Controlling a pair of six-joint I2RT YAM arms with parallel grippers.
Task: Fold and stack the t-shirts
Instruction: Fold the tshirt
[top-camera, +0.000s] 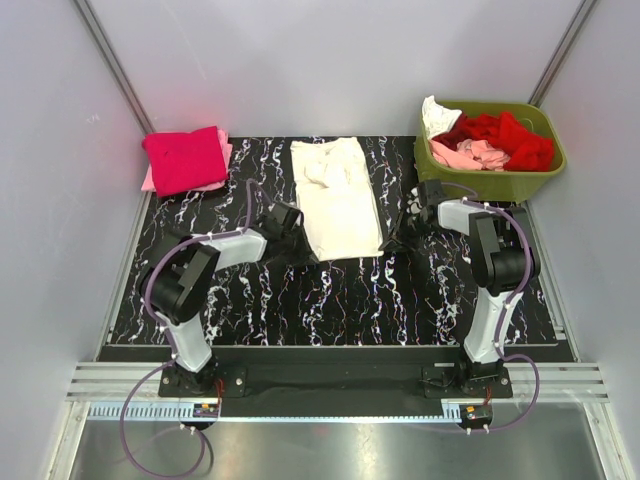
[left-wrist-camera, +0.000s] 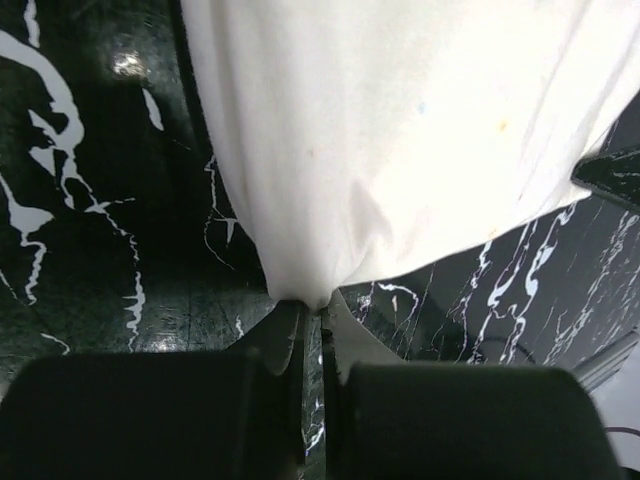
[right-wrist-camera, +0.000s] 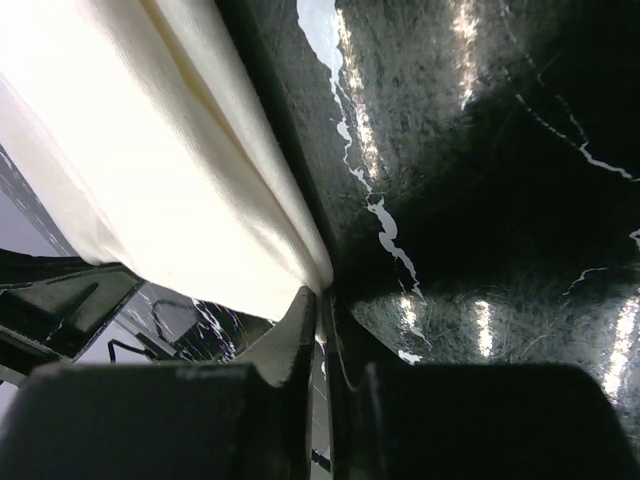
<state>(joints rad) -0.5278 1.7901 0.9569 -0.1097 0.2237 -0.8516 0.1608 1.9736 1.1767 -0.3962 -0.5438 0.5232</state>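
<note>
A cream-white t-shirt (top-camera: 336, 195) lies folded lengthwise in a long strip on the black marbled table (top-camera: 330, 300). My left gripper (top-camera: 297, 232) is shut on its near left corner; the left wrist view shows the cloth (left-wrist-camera: 400, 130) pinched at my fingertips (left-wrist-camera: 312, 305). My right gripper (top-camera: 395, 237) is shut on its near right corner, with the folded hem (right-wrist-camera: 180, 180) caught between the fingers (right-wrist-camera: 322, 300). A folded magenta-red t-shirt (top-camera: 185, 158) lies on a pale pink one (top-camera: 150, 180) at the back left.
An olive-green bin (top-camera: 492, 160) at the back right holds crumpled red (top-camera: 505, 135), pale pink (top-camera: 470, 154) and white (top-camera: 437, 115) tees. Grey walls close in the table on three sides. My right arm stands just in front of the bin.
</note>
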